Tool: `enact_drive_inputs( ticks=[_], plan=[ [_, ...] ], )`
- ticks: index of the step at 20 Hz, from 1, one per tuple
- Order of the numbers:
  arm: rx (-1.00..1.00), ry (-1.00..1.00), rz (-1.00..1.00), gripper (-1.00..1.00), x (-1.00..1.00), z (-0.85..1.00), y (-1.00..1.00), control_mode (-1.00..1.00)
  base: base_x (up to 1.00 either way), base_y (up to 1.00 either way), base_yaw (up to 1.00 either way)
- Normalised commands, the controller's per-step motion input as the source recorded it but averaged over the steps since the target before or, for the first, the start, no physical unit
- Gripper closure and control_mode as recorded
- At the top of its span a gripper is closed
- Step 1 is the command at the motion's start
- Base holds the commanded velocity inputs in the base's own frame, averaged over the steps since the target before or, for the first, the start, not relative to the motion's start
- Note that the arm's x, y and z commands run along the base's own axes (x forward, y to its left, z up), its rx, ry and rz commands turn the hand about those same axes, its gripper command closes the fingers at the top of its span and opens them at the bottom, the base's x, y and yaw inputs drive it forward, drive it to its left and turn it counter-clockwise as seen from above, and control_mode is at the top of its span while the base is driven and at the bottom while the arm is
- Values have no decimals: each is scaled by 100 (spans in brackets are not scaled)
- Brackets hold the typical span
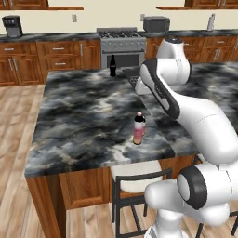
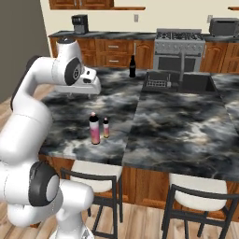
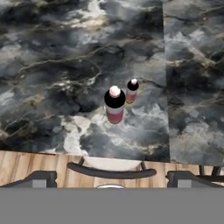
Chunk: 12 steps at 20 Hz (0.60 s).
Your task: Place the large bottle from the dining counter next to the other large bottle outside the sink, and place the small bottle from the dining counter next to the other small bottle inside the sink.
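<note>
The large pink bottle (image 2: 94,129) stands upright near the front edge of the dining counter (image 2: 177,126), just above the stool (image 2: 93,177), with the small pale pink-orange bottle (image 2: 106,127) standing just beside it on the sink side; in the right base view the two are close but a sliver of stone shows between them. Far across the counter from the pink bottle, the tall black bottle (image 2: 132,66) stands on the stone just outside the sink (image 2: 196,83), on its far-left corner side; a light wire dish rack lies in the left part of the basin. The gripper (image 3: 111,178) hangs high over the counter's front edge, looking almost straight down, and its two dark finger tips (image 3: 43,178) sit wide apart at the bottom of the hand view with nothing between them, so the fingers are released and empty. The relation that matters: in the hand view the pink bottle's dark cap (image 3: 115,98) lies ahead of the fingers and close to their midline, its long axis running nearly toward the camera, so only the cap and a short stretch of body show. Judging from this, the hand would need to drop and tilt to close across the body, keeping clear of the small bottle crowding one side.
</note>
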Motion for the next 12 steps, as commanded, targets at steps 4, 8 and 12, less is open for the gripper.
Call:
enact_drive_inputs(
  ticks=[4, 8, 12],
  plan=[
    [0, 20, -2, -100, 37, -17, 0, -100, 0, 0, 0],
    [0, 20, -6, -100, 25, -20, 0, -100, 0, 0, 0],
    [0, 16, 0, -100, 25, -34, -1, -100, 0, 0, 0]
  ],
)
